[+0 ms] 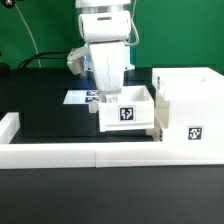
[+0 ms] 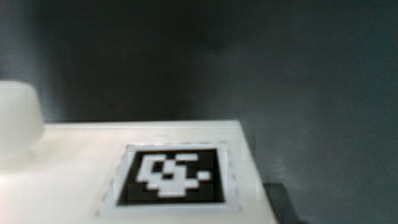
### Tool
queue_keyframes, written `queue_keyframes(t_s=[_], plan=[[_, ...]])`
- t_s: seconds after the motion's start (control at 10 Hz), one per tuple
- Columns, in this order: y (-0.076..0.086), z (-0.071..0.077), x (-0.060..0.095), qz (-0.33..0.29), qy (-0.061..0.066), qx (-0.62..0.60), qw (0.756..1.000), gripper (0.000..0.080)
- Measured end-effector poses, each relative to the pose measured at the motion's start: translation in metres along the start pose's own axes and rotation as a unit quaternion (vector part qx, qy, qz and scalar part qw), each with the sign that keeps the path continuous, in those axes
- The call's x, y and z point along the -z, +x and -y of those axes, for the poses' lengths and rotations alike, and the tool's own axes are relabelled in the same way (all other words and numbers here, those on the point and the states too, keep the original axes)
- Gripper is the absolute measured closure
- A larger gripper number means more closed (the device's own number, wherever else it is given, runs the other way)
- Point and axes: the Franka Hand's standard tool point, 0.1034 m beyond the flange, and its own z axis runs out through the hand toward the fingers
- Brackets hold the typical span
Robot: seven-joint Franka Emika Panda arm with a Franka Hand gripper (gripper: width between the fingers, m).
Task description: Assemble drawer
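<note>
A small white open-top tray [image 1: 125, 112] of the drawer stands on the black table in the exterior view, a square tag on its near wall. It sits close against the tall white case [image 1: 190, 95] on the exterior view's right. My gripper [image 1: 108, 95] reaches down into the tray from above, and the tray's walls hide its fingertips. The wrist view shows a white tagged face of the tray [image 2: 175, 178], very close. A rounded white part [image 2: 15, 115] shows at that picture's edge. No finger shows clearly there.
The marker board [image 1: 82, 97] lies on the table behind the tray. A low white wall [image 1: 100, 153] edges the table's near side, with a short piece [image 1: 8, 128] on the exterior view's left. Black table [image 2: 214, 60] lies beyond the tray.
</note>
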Motion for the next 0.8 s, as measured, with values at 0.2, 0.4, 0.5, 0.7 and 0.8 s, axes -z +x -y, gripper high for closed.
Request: queue_keyframes(t_s=[0.2, 0.4, 0.5, 0.7, 0.8], plan=[[0.007, 0.0, 0.0, 0.002, 0.0, 0.005, 1.0, 0.0757], [0.011, -0.001, 0.0, 0.003, -0.001, 0.004, 1.0, 0.0757], [0.013, -0.002, 0.0, 0.003, -0.001, 0.003, 1.0, 0.0757], [0.015, -0.002, 0.0, 0.003, -0.001, 0.003, 1.0, 0.0757], [0.014, -0.001, 0.0, 0.003, -0.001, 0.003, 1.0, 0.0757]])
